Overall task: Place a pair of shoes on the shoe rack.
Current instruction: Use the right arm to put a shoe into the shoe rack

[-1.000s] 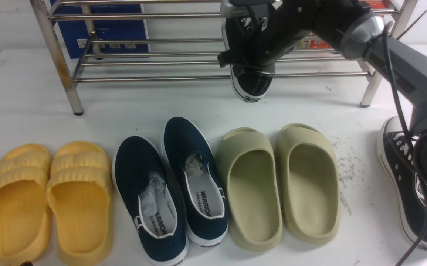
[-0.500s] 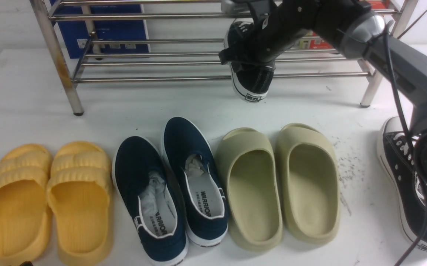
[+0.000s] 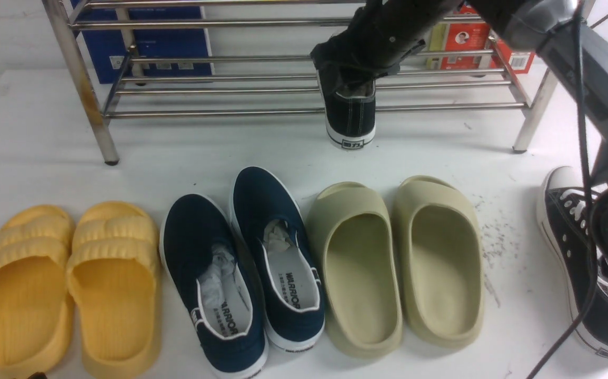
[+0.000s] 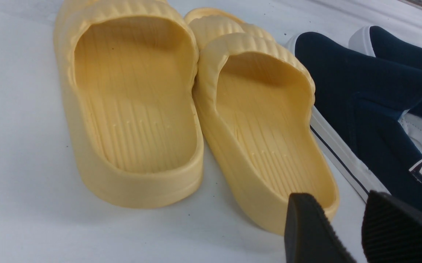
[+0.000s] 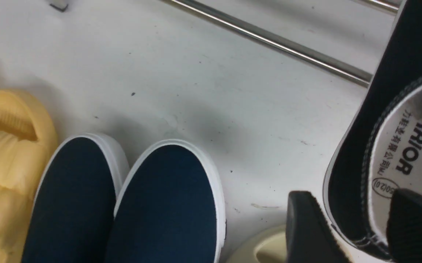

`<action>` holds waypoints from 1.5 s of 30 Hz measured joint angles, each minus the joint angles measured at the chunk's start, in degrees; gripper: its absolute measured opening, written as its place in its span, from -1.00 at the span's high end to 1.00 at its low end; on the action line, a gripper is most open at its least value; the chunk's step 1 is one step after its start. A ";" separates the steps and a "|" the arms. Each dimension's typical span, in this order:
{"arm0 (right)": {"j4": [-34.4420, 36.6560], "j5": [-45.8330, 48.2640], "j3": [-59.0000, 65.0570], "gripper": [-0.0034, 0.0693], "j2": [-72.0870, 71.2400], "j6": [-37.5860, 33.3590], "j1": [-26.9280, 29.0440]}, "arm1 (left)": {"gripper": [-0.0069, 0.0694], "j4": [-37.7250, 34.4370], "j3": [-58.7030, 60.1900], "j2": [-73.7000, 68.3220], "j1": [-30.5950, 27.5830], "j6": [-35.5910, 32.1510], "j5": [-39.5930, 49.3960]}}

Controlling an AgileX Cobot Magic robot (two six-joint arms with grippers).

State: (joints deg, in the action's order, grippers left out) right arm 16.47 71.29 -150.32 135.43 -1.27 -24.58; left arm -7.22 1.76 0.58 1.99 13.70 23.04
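A white tabletop fills the front view, and a stainless-steel shoe rack spans the top of the frame. A blue box stands behind its bars in the upper left. In the lower left lie a pair of yellow slides. The left wrist view shows the left gripper above the heel of one of them, its fingers a little apart with nothing between them. Just right of the slides sit two navy slip-ons, then a pair of beige slides.

In the upper centre, one black canvas sneaker crosses the front bar of the rack's lowest tier, with its white-soled heel jutting toward the camera. Its toe end is hidden under the arm. The right gripper clamps the sneaker's heel collar, one finger inside the shoe and one outside. A red box shows behind the rack in the upper right. The other black sneaker lies on the tabletop at the right edge, partly hidden by the arm's base.
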 joint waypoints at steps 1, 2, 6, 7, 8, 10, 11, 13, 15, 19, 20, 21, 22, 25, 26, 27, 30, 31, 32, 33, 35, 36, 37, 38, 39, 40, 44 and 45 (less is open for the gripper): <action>0.14 0.31 -0.49 0.04 -0.34 0.37 0.00 | 0.19 0.00 0.00 0.00 0.00 0.00 0.00; 0.19 0.38 -0.68 0.06 -0.56 0.53 0.00 | 0.19 0.00 0.00 0.00 0.00 0.00 0.00; 0.79 0.77 0.49 0.32 -2.96 1.27 0.00 | 0.19 0.00 0.00 0.00 0.00 0.00 0.00; 1.03 0.77 1.73 0.40 -4.03 0.94 0.00 | 0.19 0.00 0.00 0.00 0.00 0.00 0.00; 1.03 0.70 3.95 0.48 -5.75 0.94 -0.06 | 0.19 0.00 0.00 0.00 0.00 0.00 0.00; 0.81 0.66 6.90 0.56 -7.84 0.94 -0.18 | 0.19 0.00 0.00 0.00 0.00 0.00 0.00; -0.10 0.66 12.89 0.65 -11.74 0.88 -0.47 | 0.19 0.00 0.00 0.00 0.00 0.00 0.00; -0.95 0.54 18.86 0.73 -15.25 0.75 -0.83 | 0.19 0.00 0.00 0.00 0.00 0.00 0.00; -2.30 0.45 29.30 0.83 -20.26 0.75 -2.19 | 0.19 0.00 0.00 0.00 0.00 0.00 0.00; -4.06 -3.86 42.25 0.87 -21.04 0.75 -4.45 | 0.19 0.00 0.00 0.00 0.00 0.00 0.00; -4.06 -4.40 42.70 0.87 -21.04 0.75 -4.51 | 0.19 0.00 0.00 0.00 0.00 0.00 0.00; -4.51 -8.89 45.79 0.87 -19.77 1.27 -4.63 | 0.19 0.00 0.00 0.00 0.00 0.00 0.00; -4.51 -9.97 46.02 0.87 -19.59 1.27 -4.63 | 0.19 0.00 0.00 0.00 0.00 0.00 0.00; -5.24 -18.45 47.55 0.87 -16.63 2.28 -4.02 | 0.19 0.00 0.00 0.00 0.00 0.00 0.00; -5.32 -20.11 47.69 0.87 -16.03 2.52 -3.89 | 0.19 0.00 0.00 0.00 0.00 0.00 0.00; -5.50 -21.69 47.69 0.87 -15.73 2.76 -3.74 | 0.19 0.00 0.00 0.00 0.00 0.00 0.00; -5.87 -27.47 47.69 0.87 -14.96 3.87 -2.97 | 0.19 0.00 0.00 0.00 0.00 0.00 0.00; -5.92 -28.62 47.69 0.87 -14.82 4.21 -2.79 | 0.19 0.00 0.00 0.00 0.00 0.00 0.00; -6.09 -29.85 47.69 0.87 -14.75 4.55 -2.51 | 0.19 0.00 0.00 0.00 0.00 0.00 0.00; -6.09 -30.09 47.69 0.87 -14.76 4.63 -2.44 | 0.19 0.00 0.00 0.00 0.00 0.00 0.00; -6.14 -33.09 47.69 0.87 -14.76 5.07 -1.84 | 0.19 0.00 0.00 0.00 0.00 0.00 0.00; -6.14 -34.69 47.69 0.87 -14.76 5.19 -1.71 | 0.19 0.00 0.00 0.00 0.00 0.00 0.00; -6.25 -35.61 47.69 0.86 -14.76 5.24 -1.65 | 0.19 0.00 0.00 0.00 0.00 0.00 0.00; -6.25 -35.96 47.71 0.86 -14.76 5.24 -1.59 | 0.19 0.00 0.00 0.00 0.00 0.00 0.00; -6.25 -36.03 47.71 0.86 -14.76 5.24 -1.53 | 0.19 0.00 0.00 0.00 0.00 0.00 0.00; -6.11 -36.31 47.71 0.86 -14.76 5.24 -1.53 | 0.19 0.00 0.00 0.00 0.00 0.00 0.00; -5.98 -37.58 47.71 0.86 -14.76 5.30 -1.53 | 0.19 0.00 0.00 0.00 0.00 0.00 0.00; -5.92 -38.10 47.71 0.85 -14.76 5.30 -1.53 | 0.19 0.00 0.00 0.00 0.00 0.00 0.00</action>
State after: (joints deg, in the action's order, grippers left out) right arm 10.55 33.18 -102.60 120.67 4.04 -26.11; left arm -7.22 1.76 0.58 1.99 13.70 23.04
